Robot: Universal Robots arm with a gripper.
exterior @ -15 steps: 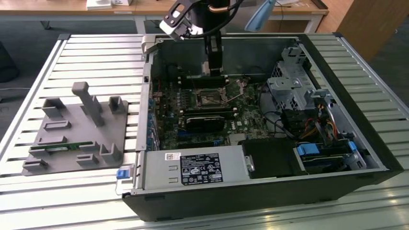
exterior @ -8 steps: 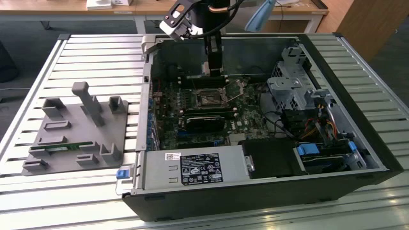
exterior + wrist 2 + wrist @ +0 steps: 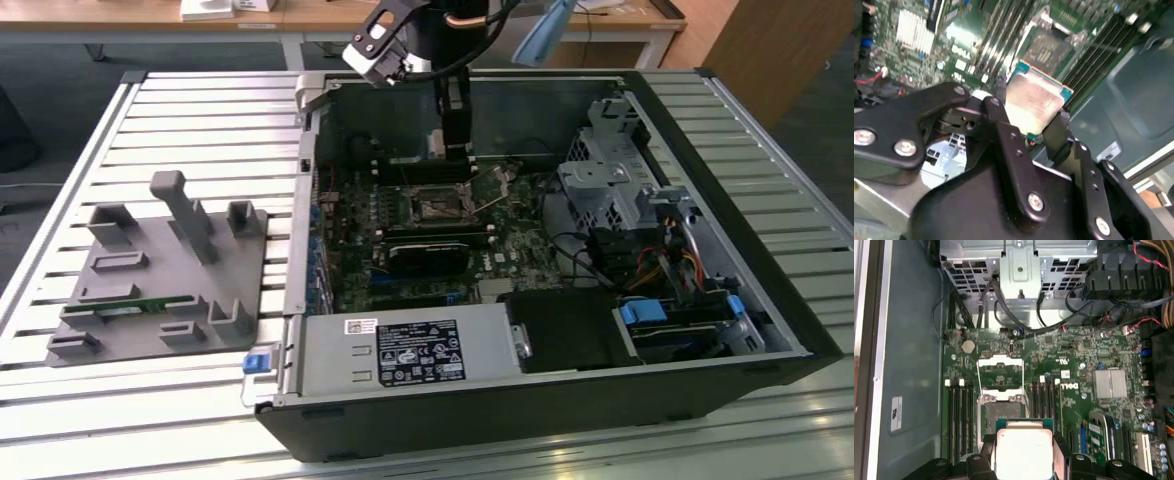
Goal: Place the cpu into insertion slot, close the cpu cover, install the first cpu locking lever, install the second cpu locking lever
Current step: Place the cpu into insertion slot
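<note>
— What is your gripper doing right now?

— My gripper [image 3: 1031, 107] is clamping the cpu [image 3: 1035, 97] by two opposite edges. The fingers [image 3: 1058, 135] are spread only as wide as the chip and are pressing on its green rim. Its silvery face is pointing back toward my wrist cameras.

— And where is the socket lying relative to that?

— The insertion slot [image 3: 999, 412] is sitting on the green board just past the chip's edge. In the first wrist view the chip is overlapping the socket's rim. I am holding the chip above the board, not yet seated. The cpu cover [image 3: 999, 359] is lying flipped open on the far side of the socket from the chip, and the board is showing through its window.

— How much room are you working with?

— Rows of memory slots [image 3: 961, 420] are flanking the socket on both sides. Beyond the cover, cables [image 3: 1004, 310] are looping down from a metal drive cage [image 3: 1019, 270]. A heatsink [image 3: 1110, 384] is sitting well apart on one side, and a bare grey panel [image 3: 909, 365] is running along the other. In the exterior view I am reaching down into the open computer case [image 3: 534, 410] near its far wall. A long black card [image 3: 434, 255] is lying on the camera's side of the socket. A grey fixture [image 3: 147, 270] is resting on the slatted table [image 3: 200, 110] to the exterior view's left of the case.
</note>
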